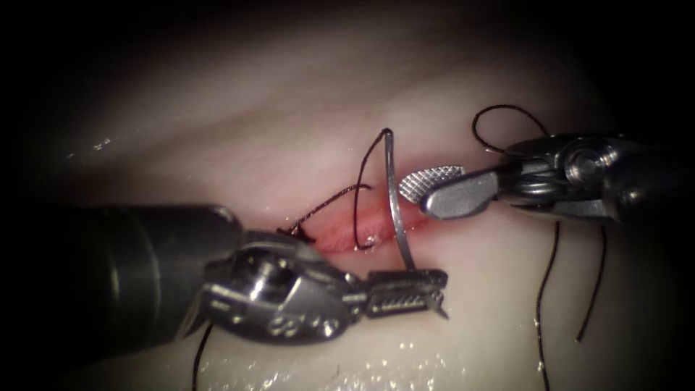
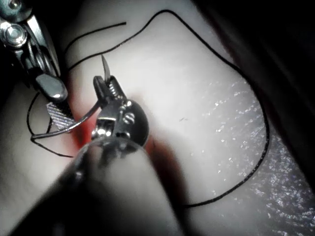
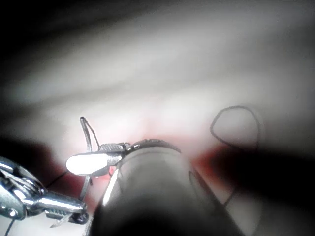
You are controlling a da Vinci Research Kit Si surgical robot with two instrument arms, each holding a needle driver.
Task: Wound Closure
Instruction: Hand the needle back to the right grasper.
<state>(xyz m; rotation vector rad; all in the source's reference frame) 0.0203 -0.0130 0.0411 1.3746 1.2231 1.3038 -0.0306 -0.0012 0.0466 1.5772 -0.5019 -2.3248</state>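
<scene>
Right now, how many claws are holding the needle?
1. The left claw grips the needle near its tip, below the cut. The right claw stands open beside the needle, holding nothing.

You see a bright middle and dark edges from the endoscope. The wet tissue (image 1: 463, 87) shines in spots. Up close, each shaft looks blurry.

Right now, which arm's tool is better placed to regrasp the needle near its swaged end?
Probably right: its open tool sits beside the needle's free upper part, while the left tool grips near the tip.
</scene>
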